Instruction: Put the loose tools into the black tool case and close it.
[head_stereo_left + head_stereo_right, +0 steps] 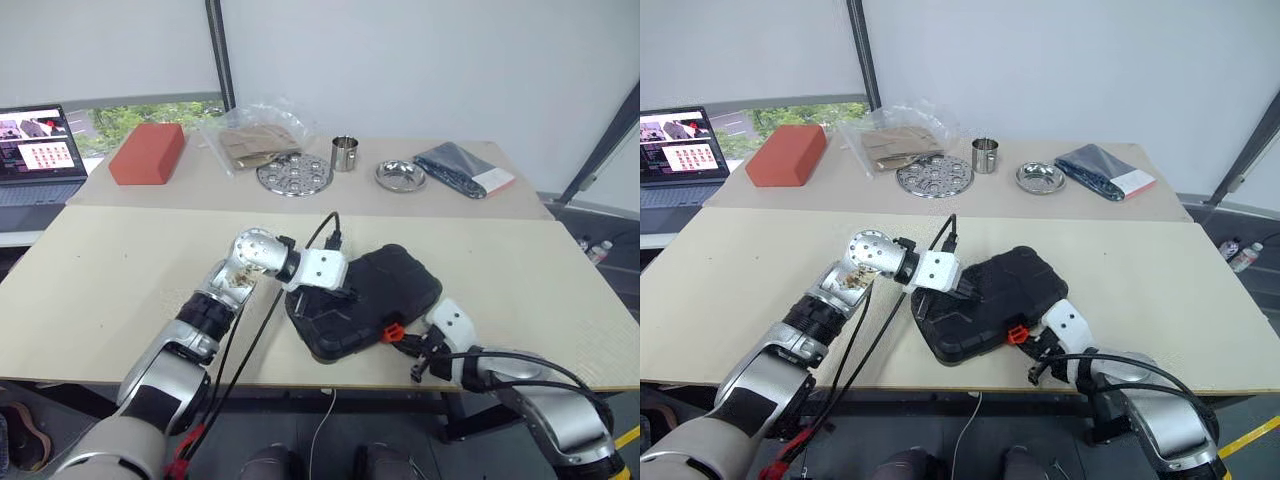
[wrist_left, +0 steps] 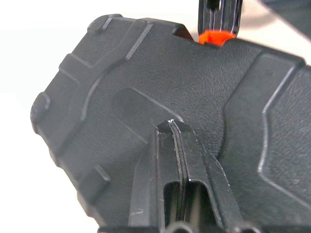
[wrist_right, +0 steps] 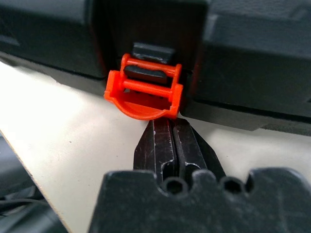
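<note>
White-walled room with a window at the back; two pale beige tabletops (image 1: 120, 300) butted together, the near one carrying the work.

Black moulded plastic tool case (image 1: 365, 300), lid down, lies near the front edge of the near tabletop, between the two hands. No loose tools on the tabletop, so judging they are already inside and only latching is left.

Left hand (image 1: 348, 293) rests on top of the case lid, its two black fingers pressed together with nothing between them, tips touching the textured plastic in the left wrist view. Likely placed there to pin the lid down and stop the case sliding while the latch is worked.

Right hand (image 1: 1037, 349) sits at the front edge of the case, fingers also closed tight and empty, tips right under the small orange plastic latch (image 3: 144, 92). Latch hangs outward from its recess, not snapped flat, so the case looks shut but not yet locked. Closed fingers make a stiff poker, good for pushing the tab up and in.

Well beyond both hands, on the far tabletop: red brick-like block (image 1: 147, 152), clear plastic bag of brown sheets (image 1: 255, 143), round perforated steel dish (image 1: 294, 175), small steel cup (image 1: 344, 153), shallow steel bowl (image 1: 401, 176), dark flat pouch with white-red edge (image 1: 464, 169). Laptop (image 1: 40, 155) at far left.
</note>
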